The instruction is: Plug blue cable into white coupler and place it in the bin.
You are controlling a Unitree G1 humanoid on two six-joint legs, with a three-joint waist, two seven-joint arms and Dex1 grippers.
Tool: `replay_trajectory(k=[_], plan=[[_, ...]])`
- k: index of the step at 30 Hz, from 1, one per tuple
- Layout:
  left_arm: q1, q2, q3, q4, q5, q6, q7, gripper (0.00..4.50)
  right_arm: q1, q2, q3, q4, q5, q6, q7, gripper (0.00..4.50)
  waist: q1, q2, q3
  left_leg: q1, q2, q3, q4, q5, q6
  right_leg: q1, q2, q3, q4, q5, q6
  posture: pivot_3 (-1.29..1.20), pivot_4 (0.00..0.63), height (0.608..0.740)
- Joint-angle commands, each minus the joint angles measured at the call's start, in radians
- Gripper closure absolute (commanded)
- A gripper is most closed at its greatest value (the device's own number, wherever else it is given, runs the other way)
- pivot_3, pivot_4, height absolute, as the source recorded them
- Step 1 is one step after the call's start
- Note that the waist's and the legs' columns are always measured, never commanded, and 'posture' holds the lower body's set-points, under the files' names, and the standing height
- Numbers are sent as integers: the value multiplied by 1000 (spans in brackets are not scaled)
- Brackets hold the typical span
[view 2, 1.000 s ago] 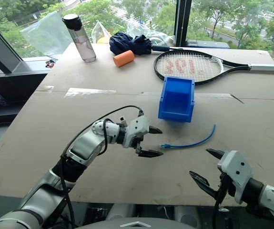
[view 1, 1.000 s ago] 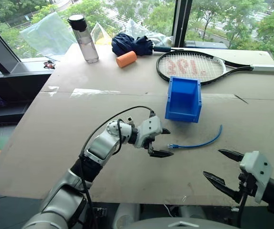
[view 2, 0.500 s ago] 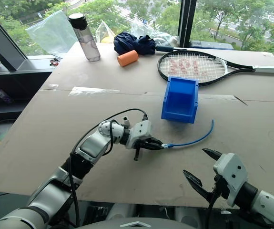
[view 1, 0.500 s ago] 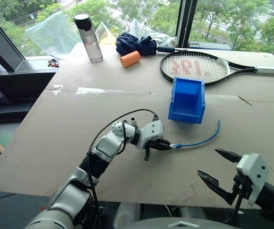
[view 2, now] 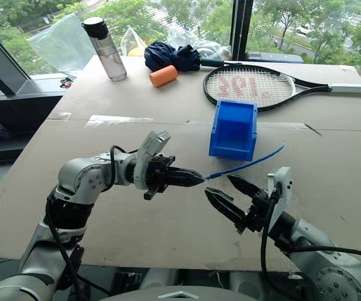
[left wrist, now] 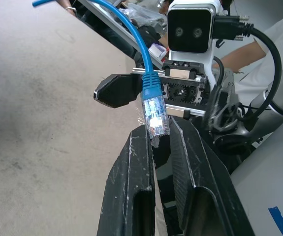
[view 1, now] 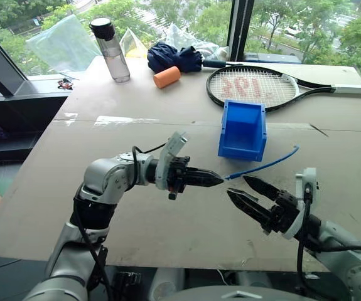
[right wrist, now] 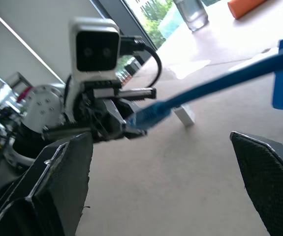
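My left gripper (view 1: 218,180) is shut on the clear plug (left wrist: 156,117) of the blue cable (view 1: 265,164) and holds it level above the table, pointing right. The rest of the cable trails back over the table toward the right. Just beyond the plug, my right gripper (view 1: 238,186) faces the left one with its fingers spread open and nothing between them. The blue bin (view 1: 243,130) stands upright on the table behind both grippers. In the right wrist view a small white coupler (right wrist: 183,114) lies on the table behind the cable.
At the far end of the cardboard-covered table (view 1: 105,207) lie a tennis racket (view 1: 252,86), an orange cylinder (view 1: 166,77), a dark blue bundle (view 1: 174,58), a water bottle (view 1: 110,50) and plastic bags. The table's front edge runs well nearer to me than my grippers.
My left gripper shut on the cable's plug and lifted it off the table, rolling its wrist. My right gripper rose and swung left, so its open fingers now face the plug.
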Motion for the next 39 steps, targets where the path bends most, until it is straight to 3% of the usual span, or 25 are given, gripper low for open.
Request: replay_trajectory(k=[1, 3, 5, 8, 11, 20, 21, 23, 26, 28, 30, 39], plan=[[8, 9, 46, -65, -54, 17, 35, 4500, -47, -15, 10, 13, 130, -1, -46, 1399, 1, 0, 0, 0, 0, 0, 0, 0, 0, 0, 0, 0, 0, 0, 0, 0, 150, 740], [9, 14, 54, -74, -68, 24, 47, 4500, -70, -24, 18, 28, 169, -3, -72, 2422, 1, 0, 0, 0, 0, 0, 0, 0, 0, 0, 0, 0, 0, 0, 0, 0, 150, 740], [9, 19, 61, -78, -80, 28, 56, 4500, -89, -40, 28, 42, 197, -2, -85, 2422, 0, 0, 0, 0, -1, 0, 0, 0, 0, 0, 0, 0, 0, 0, 0, 0, 150, 740], [15, 27, 67, -89, -95, 28, 66, 4500, -98, -63, 47, 51, 224, -2, -86, 3173, 0, 0, 0, 0, -1, 0, 0, 0, 0, 0, 0, 0, 0, 0, 0, 0, 150, 740], [18, 33, 63, -101, -104, 26, 77, 4500, -95, -70, 59, 54, 233, -17, -90, 4440, 0, 0, 0, 0, -1, 0, 0, 0, 0, 0, 0, 0, 0, 0, 0, 0, 150, 740], [53, 66, 67, -107, -82, -30, 79, 4500, -68, -78, 80, 38, 245, -57, -90, 4440, 0, 0, 0, 0, -1, 0, 0, 0, 0, 0, 0, 0, 0, -2, -3, 0, 150, 740], [69, 78, 82, -107, -46, -73, 100, 3400, -66, -83, 81, 37, 241, -60, -88, 4500, 0, 0, 0, 0, -1, 1, 0, 0, 0, 0, 0, 1, 0, -2, -3, 0, 150, 740], [113, 92, 117, -112, 18, -156, 154, 2731, -60, -91, 82, 34, 234, -65, -84, 4500, -2, 0, 0, 0, 0, 1, -1, 0, 0, 0, 0, 1, 0, -2, -3, 0, 150, 740], [227, 99, 194, -123, 138, -323, 255, 1079, -47, -94, 80, 37, 222, -81, -74, 4500, -2, 1, 0, 1, 0, 1, -2, 0, 0, -1, 1, 2, 0, -2, -3, 0, 150, 740], [312, 105, 258, -106, 277, -513, 338, 339, -32, -88, 87, 45, 206, -92, -59, 4500, -2, 1, 0, 1, 1, 2, -3, 0, 0, -1, 0, 2, -1, -2, -3, 0, 150, 740], [322, 98, 286, -81, 310, -577, 370, 339, -30, -82, 90, 54, 203, -100, -53, 4500, 2, 0, 1, 1, 1, 2, -3, 0, 0, -1, 0, 3, -1, -2, -3, 0, 150, 740], [270, 116, 192, 113, 450, -767, 302, 339, -45, -120, 105, 79, 150, -98, 4, 4500, 25, 0, 0, -1, -1, 3, -1, 0, 0, -2, -2, 3, -1, -2, -4, 0, 150, 740]])
